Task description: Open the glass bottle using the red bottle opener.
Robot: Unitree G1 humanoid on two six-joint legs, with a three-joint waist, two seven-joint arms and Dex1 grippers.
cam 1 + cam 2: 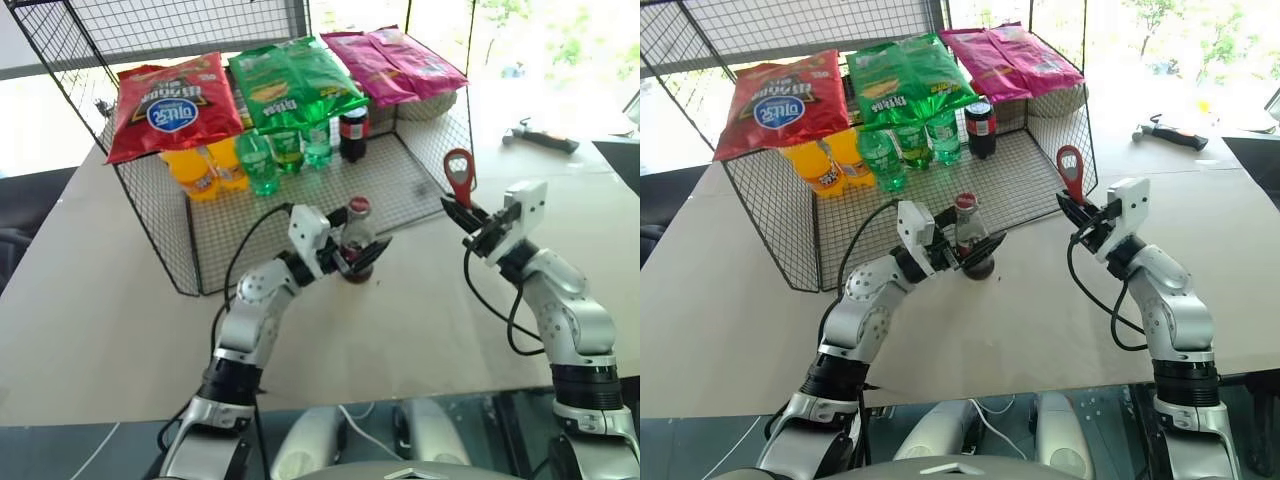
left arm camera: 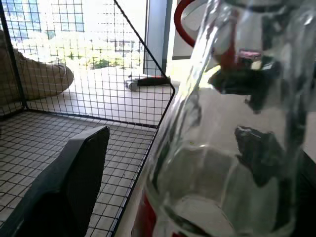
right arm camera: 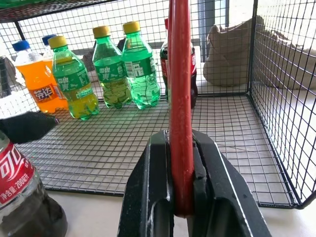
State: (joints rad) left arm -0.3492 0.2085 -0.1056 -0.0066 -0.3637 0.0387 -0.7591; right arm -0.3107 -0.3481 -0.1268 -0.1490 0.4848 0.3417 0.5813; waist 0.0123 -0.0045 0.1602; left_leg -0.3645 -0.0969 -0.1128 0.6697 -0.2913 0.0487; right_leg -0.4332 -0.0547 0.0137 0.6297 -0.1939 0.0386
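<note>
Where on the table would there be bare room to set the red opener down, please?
Bare tabletop lies left of the wire basket, and also between the right gripper and the hammer. The basket's front mesh is open; its back row of bottles is crowded, as is the spot around the glass bottle.

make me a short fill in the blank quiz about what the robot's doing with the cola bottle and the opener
1. The red bottle opener is clamped in the ____ gripper.
2. The left gripper has its fingers either side of the glass ____.
3. The opener's ring-shaped head points ____.

Missing words: right; bottle; up
</note>
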